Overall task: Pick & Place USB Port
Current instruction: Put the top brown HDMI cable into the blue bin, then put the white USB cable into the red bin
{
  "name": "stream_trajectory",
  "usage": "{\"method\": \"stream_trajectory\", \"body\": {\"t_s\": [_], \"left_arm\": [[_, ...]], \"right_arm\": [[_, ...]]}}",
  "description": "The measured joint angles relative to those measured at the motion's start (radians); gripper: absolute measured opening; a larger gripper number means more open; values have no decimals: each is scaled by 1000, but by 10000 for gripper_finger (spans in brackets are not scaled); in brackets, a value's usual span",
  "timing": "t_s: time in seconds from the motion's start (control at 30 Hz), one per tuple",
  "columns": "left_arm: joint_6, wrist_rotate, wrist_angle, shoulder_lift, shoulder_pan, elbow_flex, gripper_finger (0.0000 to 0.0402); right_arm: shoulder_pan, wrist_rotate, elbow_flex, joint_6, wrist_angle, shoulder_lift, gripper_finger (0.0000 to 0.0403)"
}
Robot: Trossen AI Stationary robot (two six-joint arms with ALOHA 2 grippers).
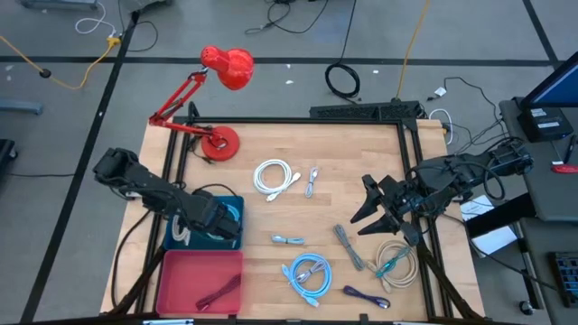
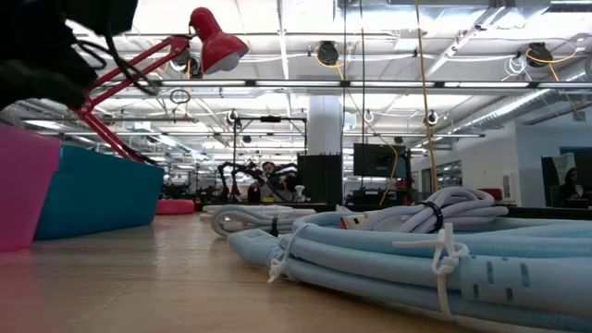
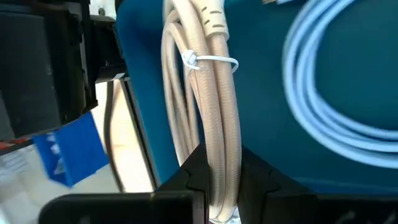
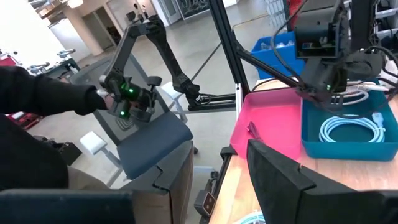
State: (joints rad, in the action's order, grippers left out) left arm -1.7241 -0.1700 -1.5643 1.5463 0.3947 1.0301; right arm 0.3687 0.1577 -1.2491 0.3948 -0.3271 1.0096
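Gripping a beige cable [image 3: 211, 124], the left pincer [image 3: 221, 180] was seen over the blue bin [image 1: 237, 209]; the right pincer [image 1: 377, 212] was held half-open.

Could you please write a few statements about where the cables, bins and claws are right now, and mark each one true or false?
1. The left claw is shut on a beige cable over the blue bin. True.
2. The red lamp stands at the table's near right corner. False: it stands at the far left, behind the bins.
3. The pink bin holds a dark cable. True.
4. The right claw holds a white cable. False: it is open and empty, above the table's right side.
5. The blue bin is empty. False: a light blue cable already lies in it.
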Motion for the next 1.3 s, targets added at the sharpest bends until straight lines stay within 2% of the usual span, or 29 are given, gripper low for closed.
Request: {"method": "stream_trajectory", "body": {"t_s": [0.13, 0.3, 0.47, 0.87, 1.0, 1.13, 1.3], "left_arm": [[43, -19, 10, 0, -23, -21, 41], [72, 12, 39, 0, -42, -22, 94], [81, 65, 125, 0, -47, -22, 133], [70, 153, 361, -25, -69, -22, 178], [70, 259, 518, -81, -70, -22, 183], [95, 447, 700, -163, -58, -22, 184], [272, 646, 1053, -254, -52, -22, 184]], "right_arm": [[0, 0, 0, 4, 0, 0, 141], [0, 0, 0, 4, 8, 0, 141], [0, -3, 0, 4, 8, 0, 141], [0, -5, 0, 9, 8, 0, 141], [0, -5, 0, 13, 8, 0, 141], [0, -4, 0, 24, 7, 0, 141], [0, -2, 0, 26, -18, 0, 141]]}}
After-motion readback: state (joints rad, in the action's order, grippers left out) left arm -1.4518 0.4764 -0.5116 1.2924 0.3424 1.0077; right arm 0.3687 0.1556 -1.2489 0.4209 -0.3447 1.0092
